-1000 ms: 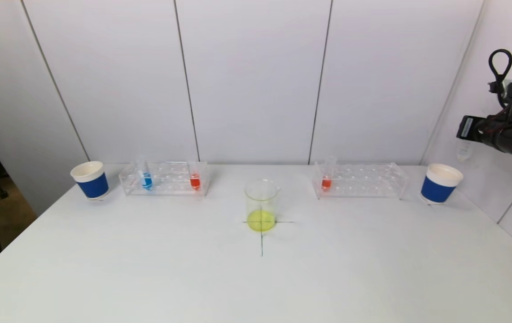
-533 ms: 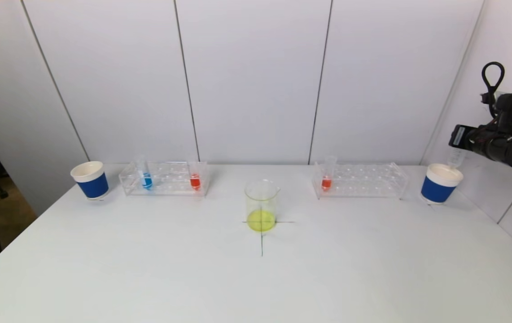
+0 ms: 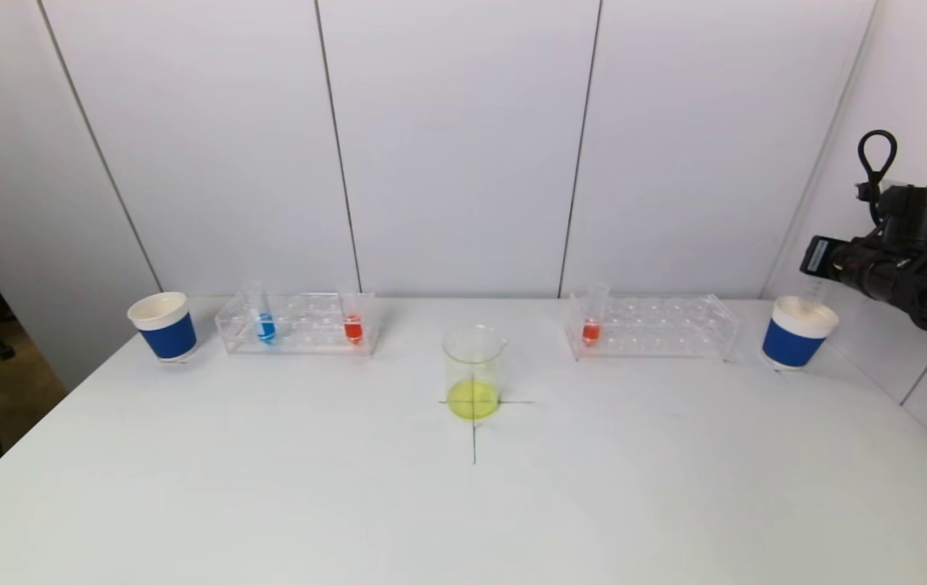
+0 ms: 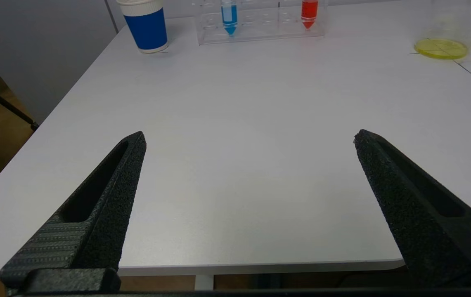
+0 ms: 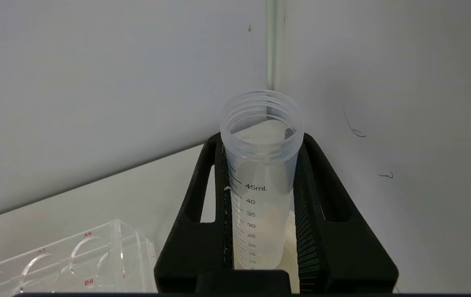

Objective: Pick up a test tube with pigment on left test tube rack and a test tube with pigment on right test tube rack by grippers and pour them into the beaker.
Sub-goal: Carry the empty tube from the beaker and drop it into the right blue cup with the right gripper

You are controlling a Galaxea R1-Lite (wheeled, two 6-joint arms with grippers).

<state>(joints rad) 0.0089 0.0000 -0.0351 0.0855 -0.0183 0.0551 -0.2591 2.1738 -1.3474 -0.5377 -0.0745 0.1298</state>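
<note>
The glass beaker (image 3: pixel 474 372) with yellow liquid stands mid-table on a drawn cross. The left test tube rack (image 3: pixel 298 323) holds a blue-pigment tube (image 3: pixel 265 325) and a red-pigment tube (image 3: pixel 353 327). A single red-pigment tube (image 3: pixel 591 327) sits in the right test tube rack (image 3: pixel 650 325). At the far right my right gripper (image 3: pixel 822 264) is shut on an empty clear test tube (image 5: pixel 260 185), upright, its lower end at the mouth of a blue cup (image 3: pixel 800 331). My left gripper (image 4: pixel 249 138) hangs open and empty over the table's near left edge, outside the head view.
A second blue cup (image 3: pixel 163 325) stands left of the left rack. White wall panels close off the back and right, meeting just behind the right gripper (image 5: pixel 262 140). The table (image 3: pixel 463 504) ends in a drop at its left edge.
My right gripper has come down and slightly left with the empty tube, bringing the tube's lower end to the right blue cup's mouth. Everything else stays put.
</note>
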